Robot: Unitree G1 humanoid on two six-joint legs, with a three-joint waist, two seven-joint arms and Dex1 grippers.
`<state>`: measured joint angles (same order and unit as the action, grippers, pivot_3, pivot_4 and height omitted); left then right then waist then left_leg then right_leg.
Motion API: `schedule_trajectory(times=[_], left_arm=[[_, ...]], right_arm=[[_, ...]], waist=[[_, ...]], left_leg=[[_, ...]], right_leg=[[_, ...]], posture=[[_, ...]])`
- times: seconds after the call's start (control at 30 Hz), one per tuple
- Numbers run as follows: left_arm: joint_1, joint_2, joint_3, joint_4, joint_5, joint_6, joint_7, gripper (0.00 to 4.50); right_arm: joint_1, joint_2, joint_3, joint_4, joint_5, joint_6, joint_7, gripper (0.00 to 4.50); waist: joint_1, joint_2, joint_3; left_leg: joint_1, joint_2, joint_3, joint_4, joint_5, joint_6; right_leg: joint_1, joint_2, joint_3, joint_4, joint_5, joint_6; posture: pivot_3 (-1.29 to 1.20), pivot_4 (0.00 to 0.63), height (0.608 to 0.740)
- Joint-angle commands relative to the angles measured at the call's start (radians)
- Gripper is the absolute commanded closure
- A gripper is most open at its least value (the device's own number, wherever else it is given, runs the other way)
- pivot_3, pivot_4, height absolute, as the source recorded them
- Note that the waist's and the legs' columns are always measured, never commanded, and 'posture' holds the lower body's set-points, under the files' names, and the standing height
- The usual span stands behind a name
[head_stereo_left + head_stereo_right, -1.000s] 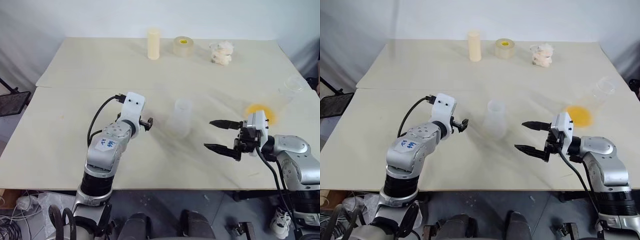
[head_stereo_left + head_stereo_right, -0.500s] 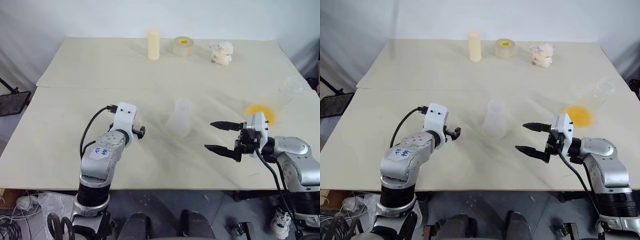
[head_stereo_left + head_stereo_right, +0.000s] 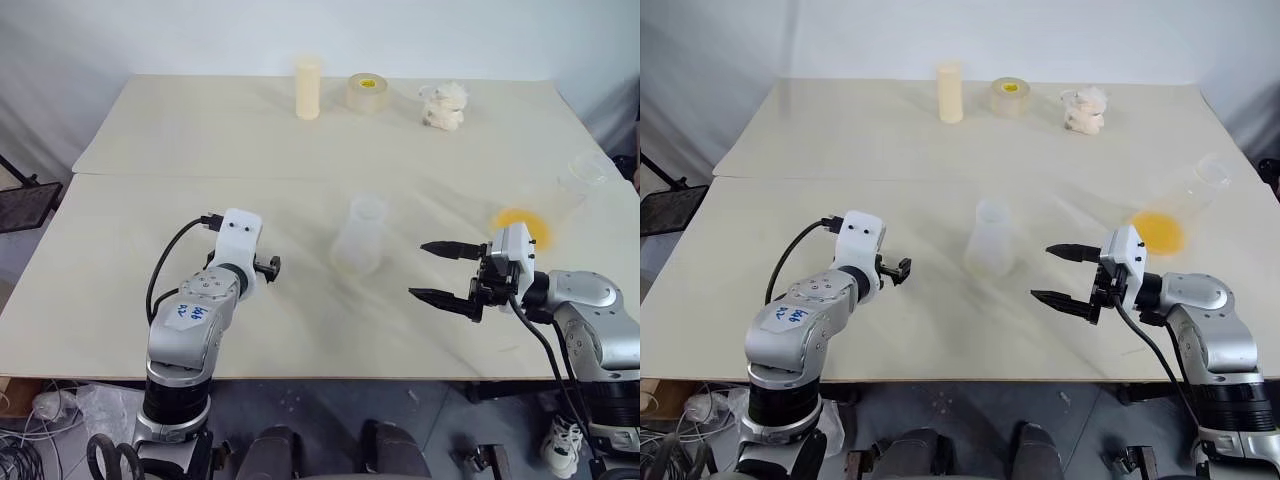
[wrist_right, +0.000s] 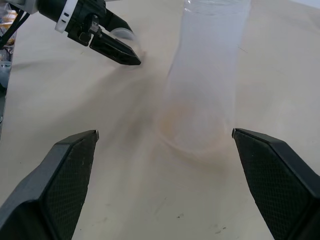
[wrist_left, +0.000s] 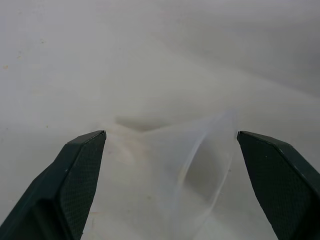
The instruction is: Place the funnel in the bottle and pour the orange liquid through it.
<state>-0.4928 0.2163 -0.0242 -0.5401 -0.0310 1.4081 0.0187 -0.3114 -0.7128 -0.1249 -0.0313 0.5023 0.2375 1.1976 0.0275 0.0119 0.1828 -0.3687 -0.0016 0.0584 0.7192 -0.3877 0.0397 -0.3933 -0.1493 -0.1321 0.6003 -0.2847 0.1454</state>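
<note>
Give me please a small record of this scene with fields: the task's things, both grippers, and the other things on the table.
funnel: lies on its side on the table, in front of the left gripper, not gripped
bottle: upright, mid-table, no funnel in it
orange liquid: in a clear vessel near the table's right edge
left gripper: open, empty
right gripper: open, empty, pointing toward the bottle
far side: cream cylinder, tape roll, crumpled white wad
</note>
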Motion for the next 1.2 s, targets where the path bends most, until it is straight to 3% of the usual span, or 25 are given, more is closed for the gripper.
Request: schedule_trajectory(times=[0.03, 0.2, 0.5, 0.73, 0.8, 1.2], left_arm=[[0.020, 0.020, 0.011, -0.061, 0.004, -0.027, -0.014, 0.42], [0.050, 0.034, 0.027, -0.109, -0.001, 0.015, -0.028, 1.81], [0.096, 0.101, 0.085, -0.173, -0.017, 0.080, -0.082, 3.20], [0.109, 0.138, 0.124, -0.190, -0.030, 0.089, -0.117, 3.98], [0.108, 0.139, 0.130, -0.192, -0.032, 0.087, -0.121, 4.47], [0.085, 0.070, 0.217, -0.203, -0.075, -0.034, -0.155, 4.47]], right_arm=[[-0.009, -0.003, -0.008, -0.010, 0.004, -0.014, 0.004, 0.00], [-0.007, -0.004, -0.009, -0.011, 0.001, -0.013, 0.002, 0.00], [-0.005, -0.002, -0.005, -0.011, -0.003, -0.012, 0.000, 0.00], [-0.015, 0.003, 0.002, -0.002, -0.006, -0.015, 0.002, 0.00], [-0.016, 0.003, 0.003, -0.001, -0.006, -0.015, 0.002, 0.00], [-0.031, 0.006, 0.011, 0.012, -0.010, -0.017, 0.006, 0.00]], waist=[[0.000, 0.000, 0.000], [0.001, 0.000, 0.000], [-0.001, 0.000, 0.000], [-0.001, 0.001, 0.000], [-0.002, 0.001, 0.000], [-0.001, 0.000, 0.000]], left_leg=[[0.000, 0.000, 0.000, 0.000, 0.000, 0.000], [0.000, 0.000, 0.000, 0.000, 0.000, 0.000], [0.001, 0.001, 0.000, 0.000, 0.000, 0.000], [0.001, 0.001, 0.000, 0.000, 0.000, 0.000], [0.002, 0.001, 0.001, 0.000, 0.000, 0.000], [0.000, 0.001, -0.001, 0.000, 0.000, 0.000]], right_leg=[[0.000, 0.000, 0.000, 0.000, 0.000, 0.000], [0.000, 0.000, 0.000, 0.000, 0.000, 0.000], [0.000, 0.000, 0.000, 0.000, 0.000, 0.000], [0.001, 0.000, 0.001, 0.000, 0.000, 0.000], [0.001, 0.000, 0.001, 0.000, 0.000, 0.000], [0.001, 0.000, 0.001, -0.001, 0.000, 0.000]], posture=[[0.00, 0.150, 0.740], [0.00, 0.150, 0.740], [0.00, 0.150, 0.740], [0.00, 0.150, 0.740], [0.00, 0.150, 0.740], [0.00, 0.150, 0.740]])
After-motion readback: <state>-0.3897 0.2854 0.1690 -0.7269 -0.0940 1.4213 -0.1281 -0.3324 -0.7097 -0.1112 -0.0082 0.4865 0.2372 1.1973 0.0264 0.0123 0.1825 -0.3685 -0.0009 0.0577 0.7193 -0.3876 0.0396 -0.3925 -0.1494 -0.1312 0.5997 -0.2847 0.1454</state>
